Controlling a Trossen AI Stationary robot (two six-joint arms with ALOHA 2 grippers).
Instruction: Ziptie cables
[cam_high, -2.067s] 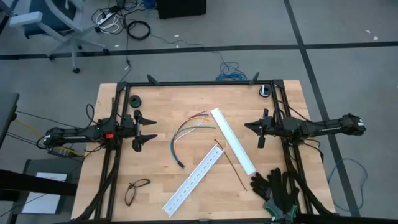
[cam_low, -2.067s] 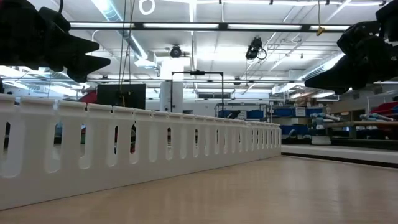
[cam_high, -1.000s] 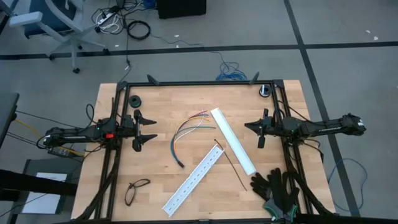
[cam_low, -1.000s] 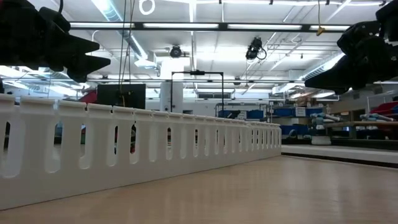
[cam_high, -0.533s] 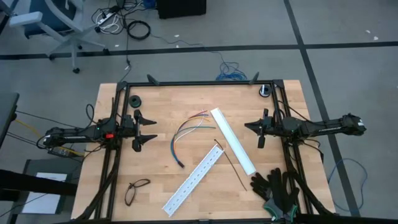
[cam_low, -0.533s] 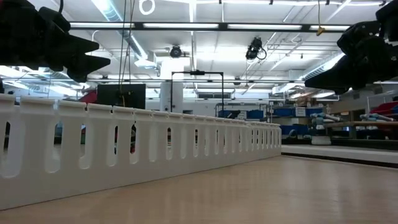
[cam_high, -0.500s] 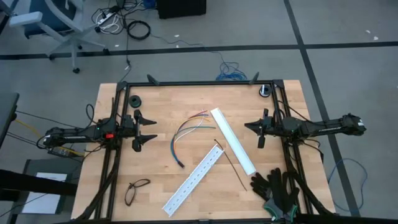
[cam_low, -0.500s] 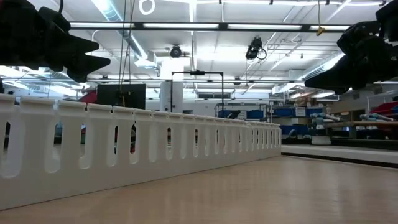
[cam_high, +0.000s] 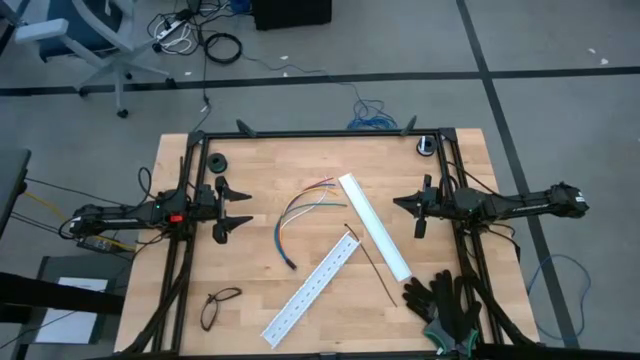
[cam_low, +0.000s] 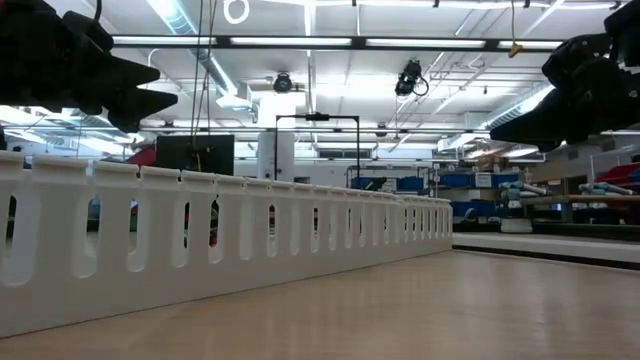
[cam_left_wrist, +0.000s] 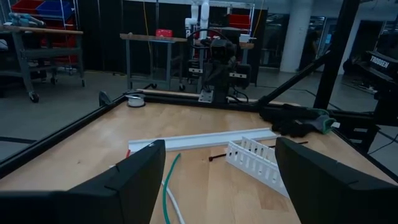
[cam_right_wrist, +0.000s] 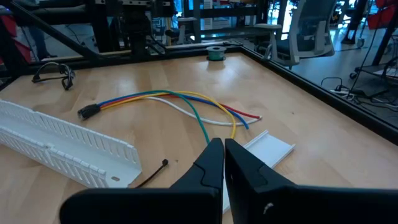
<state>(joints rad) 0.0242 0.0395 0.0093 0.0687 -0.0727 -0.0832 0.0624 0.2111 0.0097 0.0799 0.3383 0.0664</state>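
The cables (cam_high: 303, 212) lie mid-table beside the white rails (cam_high: 375, 226), between both arms. The left gripper (cam_high: 232, 208) hangs spread wide, empty; the right gripper (cam_high: 415, 214) is closed, holding nothing.

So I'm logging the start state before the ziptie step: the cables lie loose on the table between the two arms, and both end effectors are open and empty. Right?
Not quite. The cables do lie loose between the arms, and the left end effector is open and empty, but the right end effector is shut on nothing; the right wrist view shows its fingers pressed together.
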